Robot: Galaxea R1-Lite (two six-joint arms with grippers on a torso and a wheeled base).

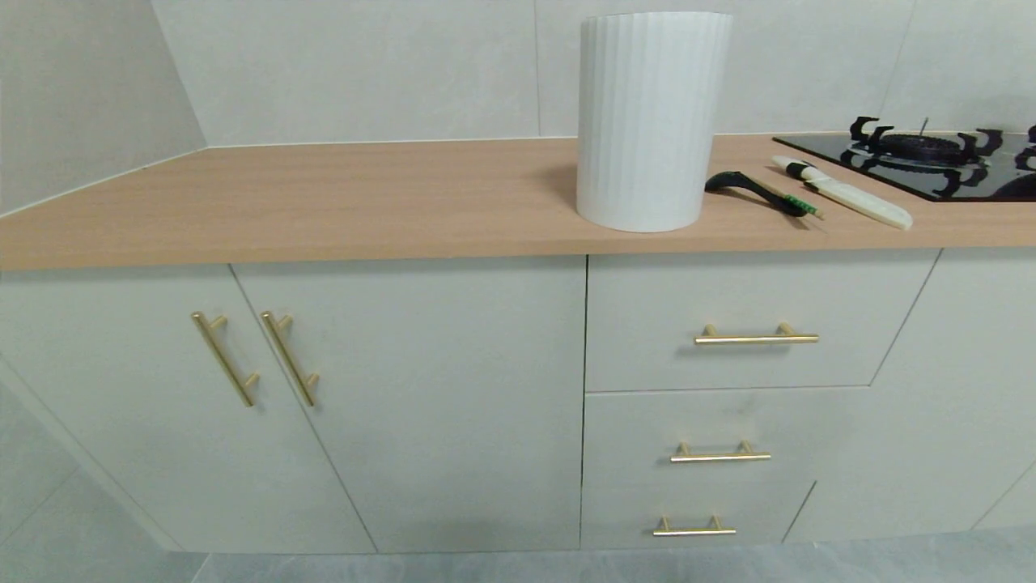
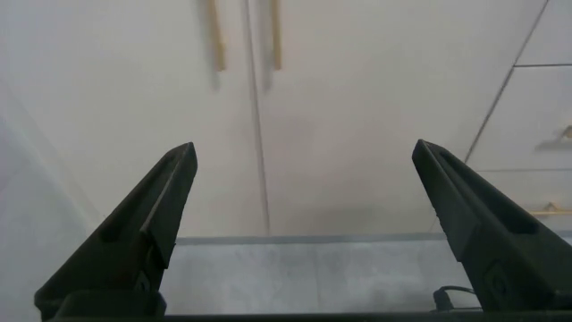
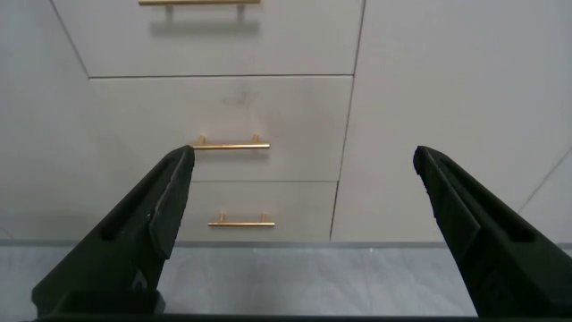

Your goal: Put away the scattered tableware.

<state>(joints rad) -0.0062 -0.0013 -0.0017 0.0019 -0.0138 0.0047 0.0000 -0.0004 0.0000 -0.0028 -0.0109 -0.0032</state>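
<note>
A tall white ribbed container (image 1: pixel 650 121) stands on the wooden countertop (image 1: pixel 324 194). To its right lie a black-handled utensil (image 1: pixel 753 191) with a green tip and a cream-coloured knife-like utensil (image 1: pixel 846 194). My left gripper (image 2: pixel 304 156) is open, held low in front of the cabinet doors (image 2: pixel 259 107) with nothing between its fingers. My right gripper (image 3: pixel 304 159) is also open and empty, facing the lower drawers (image 3: pixel 232 125).
A black gas hob (image 1: pixel 931 158) sits at the far right of the counter. Below are two cabinet doors with gold handles (image 1: pixel 255 359) and three drawers with gold handles (image 1: pixel 757 338). A tiled wall runs behind, grey floor below.
</note>
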